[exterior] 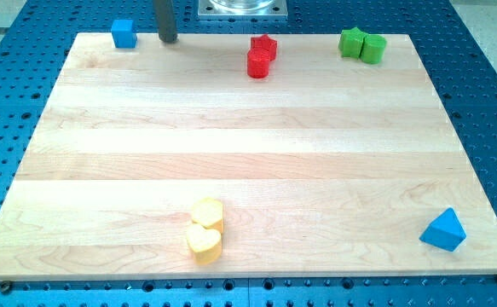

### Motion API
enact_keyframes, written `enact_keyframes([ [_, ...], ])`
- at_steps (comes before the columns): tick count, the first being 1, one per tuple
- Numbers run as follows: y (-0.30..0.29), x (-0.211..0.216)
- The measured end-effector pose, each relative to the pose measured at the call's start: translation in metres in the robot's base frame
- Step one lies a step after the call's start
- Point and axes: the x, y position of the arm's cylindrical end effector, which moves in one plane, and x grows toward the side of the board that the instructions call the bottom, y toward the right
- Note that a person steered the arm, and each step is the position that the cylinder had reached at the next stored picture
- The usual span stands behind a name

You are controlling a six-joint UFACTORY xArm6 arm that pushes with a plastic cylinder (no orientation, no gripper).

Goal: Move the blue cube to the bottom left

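The blue cube sits at the top left corner of the wooden table, right on its far edge, with a little bare wood on its left. Just to its right, near but apart from it, my tip rests at the table's top edge; a narrow gap of wood shows between the two. The rod rises straight out of the view's top. There are no jaws on this arm, only the rod, so nothing is gripped.

Further right along the top edge stand two red blocks touching each other: a red cylinder in front and a red star-like block just behind it. Near the top right corner is a green pair, also touching: a green star-like block on the left and a green cylinder on the right.

The bottom left corner of the table lies directly down the left side from the cube, and no block stands along that side. The nearest things to that corner are two yellow blocks, pressed together toward the bottom middle: a yellow heart in front and a yellow rounded block behind it. Well apart, near the bottom right corner, lies a blue triangular block.
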Motion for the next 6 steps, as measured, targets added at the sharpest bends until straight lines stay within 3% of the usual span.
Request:
enact_keyframes([
  [1, -0.037, 0.002],
  [2, -0.11, 0.089],
  [3, -0.168, 0.131],
  [4, -0.162, 0.052],
  [5, -0.142, 0.0],
  [6, -0.1, 0.001],
])
